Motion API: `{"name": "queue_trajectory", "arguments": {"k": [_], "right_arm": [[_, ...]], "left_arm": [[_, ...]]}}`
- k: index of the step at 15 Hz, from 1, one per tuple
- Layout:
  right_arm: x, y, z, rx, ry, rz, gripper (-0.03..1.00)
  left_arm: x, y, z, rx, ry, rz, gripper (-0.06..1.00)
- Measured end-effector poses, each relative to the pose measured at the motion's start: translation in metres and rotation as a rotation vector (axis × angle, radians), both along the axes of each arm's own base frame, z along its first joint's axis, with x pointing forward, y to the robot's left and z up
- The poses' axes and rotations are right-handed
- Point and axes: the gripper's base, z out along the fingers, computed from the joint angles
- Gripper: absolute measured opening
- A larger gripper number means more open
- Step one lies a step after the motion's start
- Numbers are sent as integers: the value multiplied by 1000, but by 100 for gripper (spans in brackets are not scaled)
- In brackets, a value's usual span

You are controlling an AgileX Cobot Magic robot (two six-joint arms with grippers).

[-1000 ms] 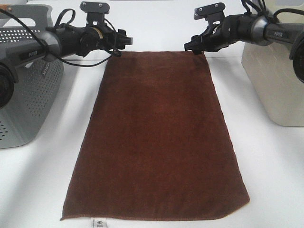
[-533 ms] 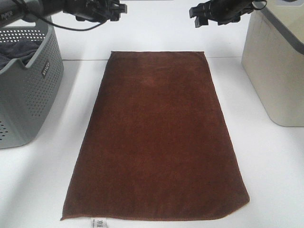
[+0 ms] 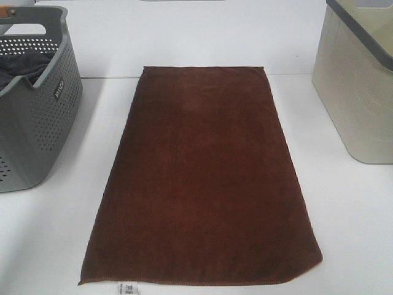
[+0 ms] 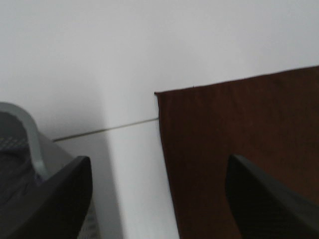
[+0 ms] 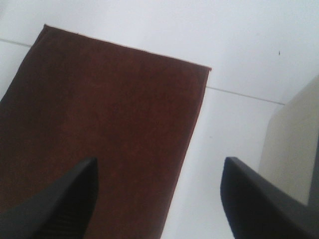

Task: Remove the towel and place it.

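The dark brown towel [image 3: 206, 178] lies spread flat on the white table [image 3: 344, 221], its small white tag [image 3: 128, 287] at the near left corner. Both arms are out of the exterior high view. In the left wrist view my left gripper [image 4: 158, 199] is open and empty, high above the towel's [image 4: 239, 144] far left corner. In the right wrist view my right gripper [image 5: 158, 199] is open and empty, high above the towel's [image 5: 99, 129] far right part.
A grey perforated basket [image 3: 37, 123] holding a dark grey cloth [image 3: 18, 66] stands at the left; it also shows in the left wrist view [image 4: 30, 149]. A beige bin [image 3: 359, 92] stands at the right, also in the right wrist view [image 5: 291, 149].
Both arms have risen from the towel's far corners and left the exterior high view. The towel stays flat where it lay.
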Motion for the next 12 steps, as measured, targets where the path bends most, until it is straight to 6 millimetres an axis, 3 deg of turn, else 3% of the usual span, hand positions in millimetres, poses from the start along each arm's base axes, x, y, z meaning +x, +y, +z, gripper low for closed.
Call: {"name": "queue_trajectory", "arguments": {"k": [3,6,9,12], "right_arm": [[-22,-4,17,-5,84,-4,66],[-32,-6,16,-2,116,-18,66],[-62,-13,20,-21,153,-21,66],[-105,-23,12,-39,233,-21,66]], "left_arm": [[-30,10,24,52,127,6,71],[-43,15,45,47,99,4,71],[-75,25,65,53,104,-1,71],[-123,39,49,86,231,-4,71]]}}
